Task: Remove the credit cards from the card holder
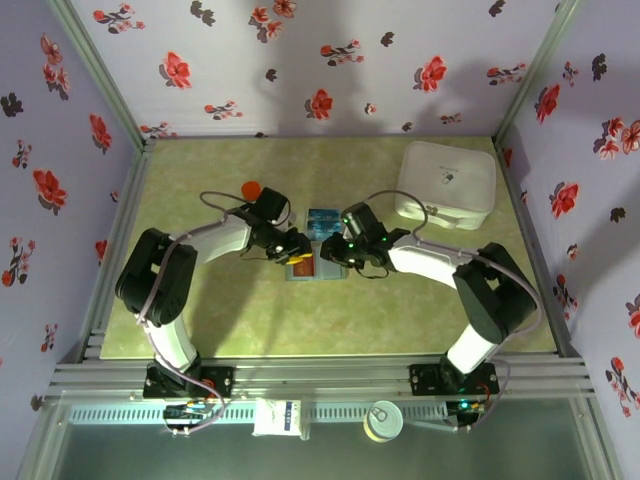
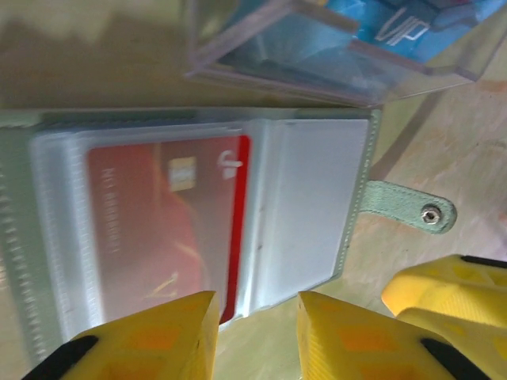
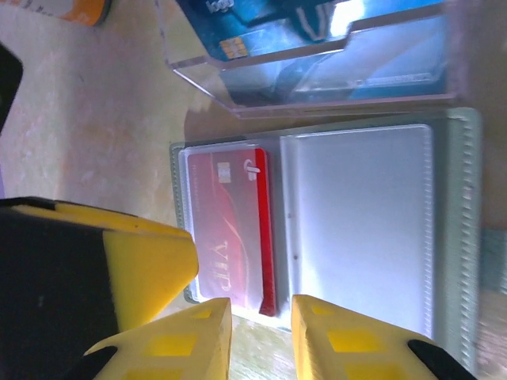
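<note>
1. The left tool (image 2: pixel 257 302) stands at a narrow gap. Bare bench (image 2: pixel 467 158) shows between its yellow tips, and nothing is seen clasped.
2. The right tool (image 3: pixel 261 305) is also at a narrow gap, with nothing plainly held. The two tools sit close side by side, and a finger of the right one lies just to the right of the left tool's fingers.
3. Directly ahead of both sets of tips lies the card holder (image 2: pixel 313 198), opened flat on the bench. Its near edge reaches the tips, but whether it touches them cannot be told.
4. A red card (image 3: pixel 230 229) sits in a clear sleeve of the holder. Seen from the right tool it is just ahead and slightly left of the gap. An empty sleeve panel lies ahead and to the right.
5. A snap strap (image 2: pixel 412 212) juts from the holder, ahead and to the right of the left tool.
6. Beyond the holder stands a clear tray (image 3: pixel 356 79) with blue cards (image 2: pixel 396 28) inside.
7. Farther off, an orange object (image 1: pixel 250 188) lies beyond the left tool, and a white box (image 1: pixel 447 183) lies beyond and to the right of the right tool.
</note>
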